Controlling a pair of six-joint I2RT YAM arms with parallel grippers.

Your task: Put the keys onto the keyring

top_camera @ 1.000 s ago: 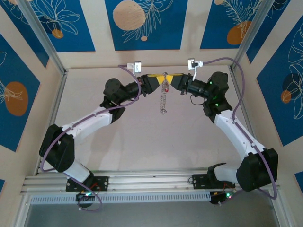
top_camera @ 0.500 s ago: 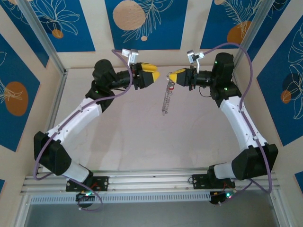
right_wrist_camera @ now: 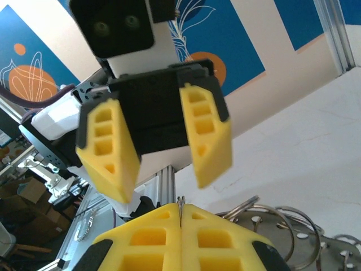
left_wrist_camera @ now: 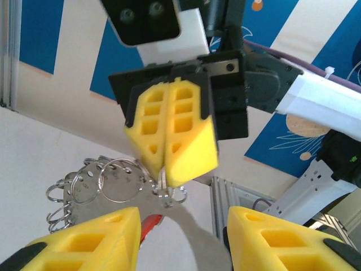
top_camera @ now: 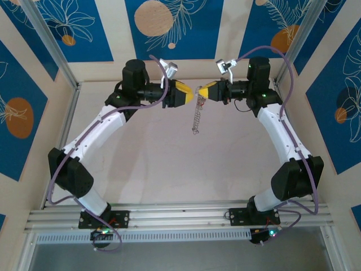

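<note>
My right gripper (top_camera: 199, 90) is shut on the keyring, a thin metal ring (left_wrist_camera: 162, 182) whose edge sticks up between its yellow pads (right_wrist_camera: 180, 204). A chain of further rings (top_camera: 196, 117) hangs from it above the table, along with a holed metal tag (left_wrist_camera: 84, 182). My left gripper (top_camera: 190, 96) faces it tip to tip, jaws apart just short of the pinched ring without touching it (left_wrist_camera: 183, 226). A small red key piece (left_wrist_camera: 150, 222) peeks out beside the left finger (left_wrist_camera: 96, 237); what it hangs on is hidden.
The pale table (top_camera: 169, 169) lies below both raised arms. Aluminium frame posts (top_camera: 53, 48) and blue patterned wall panels (top_camera: 169, 28) enclose the back and sides. A rail (top_camera: 180, 213) runs along the near edge by the arm bases.
A second ago both grippers met at the ring. The left one pulled back, opened, and has now returned close to the right gripper. Both grippers stayed at about the same height, with the chain still hanging from the right gripper.
</note>
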